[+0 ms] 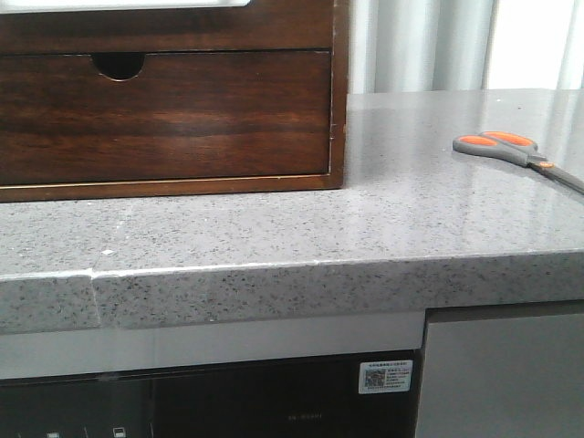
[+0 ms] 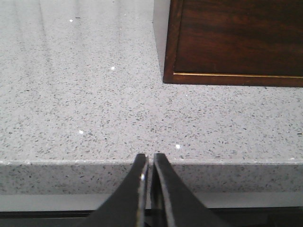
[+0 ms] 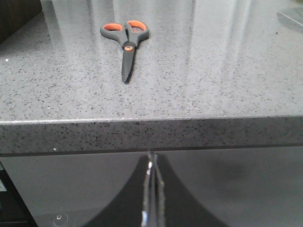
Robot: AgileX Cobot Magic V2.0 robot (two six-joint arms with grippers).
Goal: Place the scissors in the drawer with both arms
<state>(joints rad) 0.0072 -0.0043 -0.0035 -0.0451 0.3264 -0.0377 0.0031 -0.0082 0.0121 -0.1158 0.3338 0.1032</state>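
The scissors (image 1: 511, 149), with grey handles lined orange, lie flat on the grey stone counter at the right. In the right wrist view the scissors (image 3: 125, 40) lie well beyond the counter edge with their blades closed. The drawer (image 1: 164, 27) is the upper dark wooden front with a white strip along its top, at the top left. My left gripper (image 2: 150, 158) is shut and empty, level with the counter's front edge, left of the wooden chest. My right gripper (image 3: 152, 156) is shut and empty, below the counter's front edge. Neither gripper shows in the front view.
A like-coloured lower drawer front with a semicircular notch (image 1: 119, 64) sits under the drawer in the wooden chest (image 2: 236, 42). The speckled counter (image 1: 319, 237) has a thick front edge. Below it are a dark appliance panel (image 1: 228, 406) and a grey cabinet door (image 1: 502, 374).
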